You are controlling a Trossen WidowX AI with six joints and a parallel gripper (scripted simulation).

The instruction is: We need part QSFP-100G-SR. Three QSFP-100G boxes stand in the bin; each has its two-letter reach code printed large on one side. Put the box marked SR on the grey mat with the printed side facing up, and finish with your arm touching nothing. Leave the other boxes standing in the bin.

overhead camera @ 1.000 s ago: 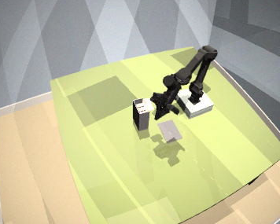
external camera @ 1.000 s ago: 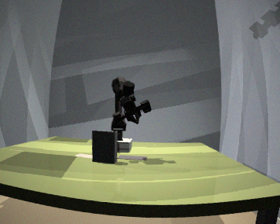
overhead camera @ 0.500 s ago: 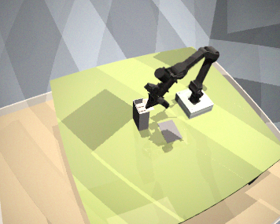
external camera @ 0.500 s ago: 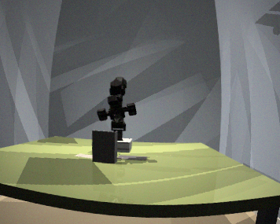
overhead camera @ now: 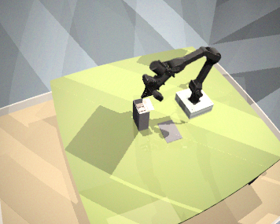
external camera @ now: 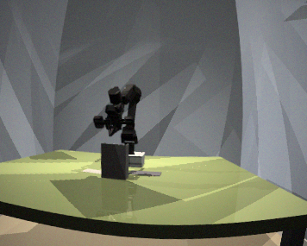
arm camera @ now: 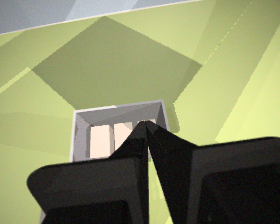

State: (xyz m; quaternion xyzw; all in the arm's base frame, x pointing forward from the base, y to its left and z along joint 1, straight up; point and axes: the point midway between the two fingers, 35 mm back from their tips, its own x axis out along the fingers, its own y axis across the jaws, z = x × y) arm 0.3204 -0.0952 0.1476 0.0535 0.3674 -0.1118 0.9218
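Overall, a yellow-green worktop (overhead camera: 211,142) (external camera: 205,186) (arm camera: 240,90) with a dark front edge spreads beneath grey-blue faceted walls (overhead camera: 89,24) (external camera: 153,48), streaked with broad angular shadows; a tan floor (overhead camera: 26,154) (external camera: 15,231) shows past its edges. The dark bin (overhead camera: 141,119) (external camera: 115,161) (arm camera: 167,115) stands upright on the worktop, well in from the edges and corners. Three pale-topped boxes (overhead camera: 141,108) (arm camera: 100,141) stand inside, side by side, their long axes upright; their printed codes are hidden, so which is SR cannot be told. Near the bin, the grey mat (overhead camera: 170,131) (external camera: 147,173) lies flat with no box on it. The black arm (overhead camera: 204,73) (external camera: 132,109) rises from a white base (overhead camera: 207,104) (external camera: 138,160). Its hand (overhead camera: 142,96) (external camera: 111,134) (arm camera: 144,125) is over the bin, fingertips together, holding nothing.
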